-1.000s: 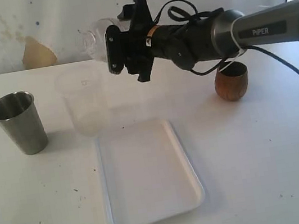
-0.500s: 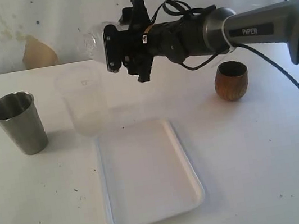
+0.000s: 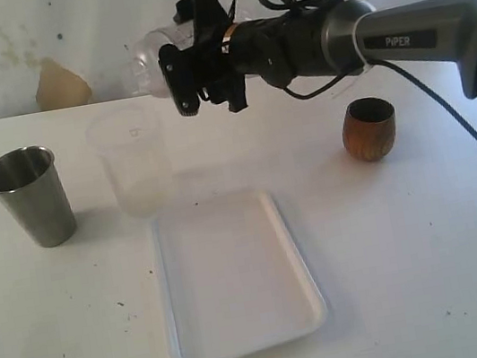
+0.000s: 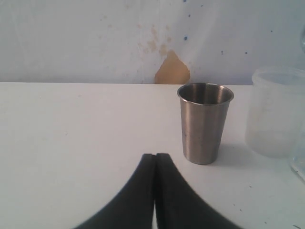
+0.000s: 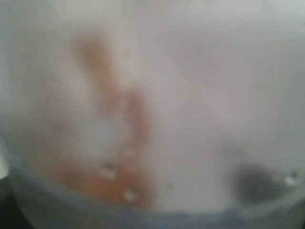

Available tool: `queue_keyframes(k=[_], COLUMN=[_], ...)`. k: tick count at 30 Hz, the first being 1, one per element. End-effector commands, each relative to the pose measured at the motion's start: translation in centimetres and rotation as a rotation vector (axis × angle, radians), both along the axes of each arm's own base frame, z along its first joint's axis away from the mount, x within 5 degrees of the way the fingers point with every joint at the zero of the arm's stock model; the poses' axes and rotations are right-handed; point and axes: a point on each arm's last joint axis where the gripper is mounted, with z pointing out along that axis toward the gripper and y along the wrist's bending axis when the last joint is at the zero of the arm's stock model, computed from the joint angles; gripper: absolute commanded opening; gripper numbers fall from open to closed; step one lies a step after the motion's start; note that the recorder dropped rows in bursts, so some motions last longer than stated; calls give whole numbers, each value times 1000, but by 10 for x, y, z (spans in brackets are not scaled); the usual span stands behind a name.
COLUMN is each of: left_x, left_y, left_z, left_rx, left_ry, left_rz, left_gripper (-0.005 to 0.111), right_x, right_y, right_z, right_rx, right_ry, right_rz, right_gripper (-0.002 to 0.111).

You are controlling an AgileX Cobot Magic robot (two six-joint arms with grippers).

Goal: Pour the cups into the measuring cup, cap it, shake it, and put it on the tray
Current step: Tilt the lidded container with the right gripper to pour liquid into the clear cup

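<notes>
measuring cup: cloudy container, open, standing on desk; another clear cup gripped sideways in mid-air by right gripper jaws, over desk; pour it into measuring cup, then cap, shake and lower that onto tray; left gripper jaws closed, empty.

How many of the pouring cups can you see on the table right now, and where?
2. The steel tumbler stands on the left, beside the cloudy container. The wooden cup stands on the right, past the tray. No others seem hidden.
</notes>
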Motion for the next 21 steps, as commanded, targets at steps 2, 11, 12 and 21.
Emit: queue_keyframes(k=[2, 11, 12, 21], left_x=[0, 0, 0, 0], left_y=[0, 0, 0, 0], left_z=[0, 0, 0, 0], left_rx=[-7, -7, -7, -7], left_ry=[-11, -11, -11, -11], left_rz=[-4, -4, -4, -4], left_gripper=[0, 0, 0, 0], right_x=[0, 1, 1, 1], right_y=[2, 3, 3, 6], right_z=[18, 23, 23, 27], right_rx=[-47, -73, -80, -107], right_ry=[-113, -181, -187, -248], right_rz=[32, 46, 49, 64], right_gripper=[0, 0, 0, 0])
